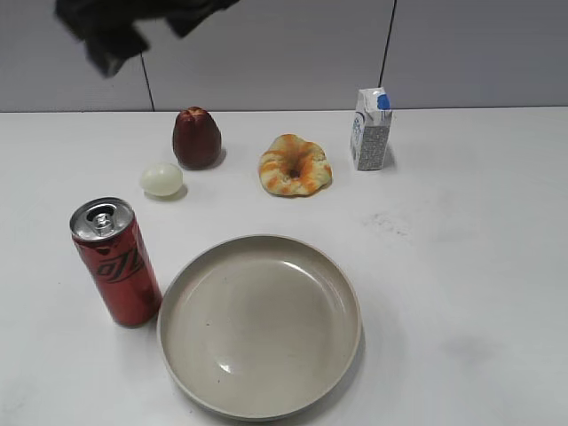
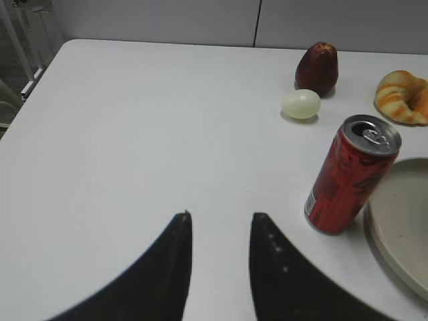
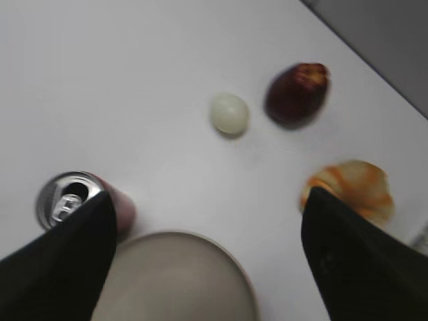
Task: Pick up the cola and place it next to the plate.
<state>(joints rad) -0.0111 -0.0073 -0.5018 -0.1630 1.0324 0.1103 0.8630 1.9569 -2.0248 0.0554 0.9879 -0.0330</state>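
The cola [image 1: 115, 262] is a slim red can standing upright on the white table, just left of the plate [image 1: 257, 328], almost touching its rim. In the left wrist view my left gripper [image 2: 223, 215] is open and empty over bare table, left of the cola [image 2: 348, 177] and the plate's edge [image 2: 401, 221]. In the right wrist view my right gripper [image 3: 210, 194] is open wide and empty, high above the plate [image 3: 174, 281], with the cola's top [image 3: 67, 197] by its left finger.
Behind the cola lie a pale egg [image 1: 161, 179], a dark red fruit [image 1: 196, 138], a bread ring [image 1: 295, 165] and a small milk carton [image 1: 371, 130]. A dark blurred arm part [image 1: 115, 31] hangs at the top left.
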